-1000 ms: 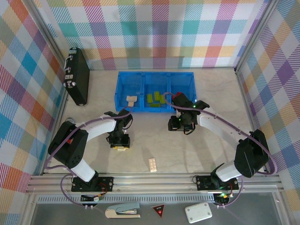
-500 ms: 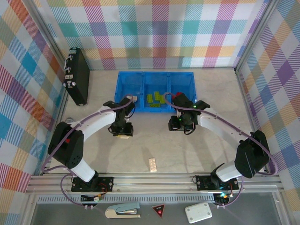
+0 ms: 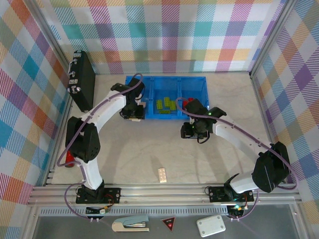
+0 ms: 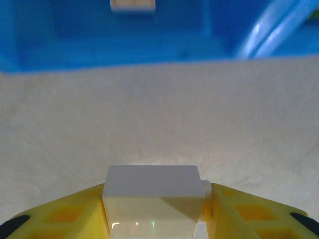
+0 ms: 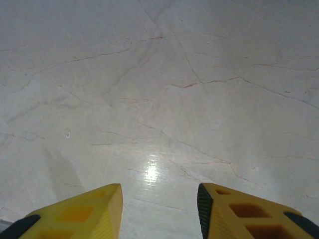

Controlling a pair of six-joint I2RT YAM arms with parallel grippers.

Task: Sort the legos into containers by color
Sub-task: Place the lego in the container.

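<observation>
At the upper left of the overhead view I have the black case (image 3: 82, 82) standing by the wall. Just right of it, my left gripper (image 3: 133, 112) sits at the lower edge of the left compartment of the blue tray (image 3: 164, 77). On the left wrist camera its yellow fingers (image 4: 60, 215) are pinched onto a cream brick (image 4: 152, 199), touching it on both sides, low in the frame. Bare table (image 4: 149, 114) lies beneath it. The tray's wall runs across the top, with another cream lego (image 4: 132, 5) inside at the very top edge.

Moving right in the overhead view, the middle compartment holds the green legos (image 3: 164, 103). The right compartment holds the red legos (image 3: 185, 101), partly covered by my right arm. A loose cream lego (image 3: 162, 174) lies on the table at lower centre, well apart from both grippers.

My right gripper (image 3: 192, 132) hangs over the table just below the tray's right compartment. On its wrist camera the fingers (image 5: 82, 215) are spread apart with nothing between them.
</observation>
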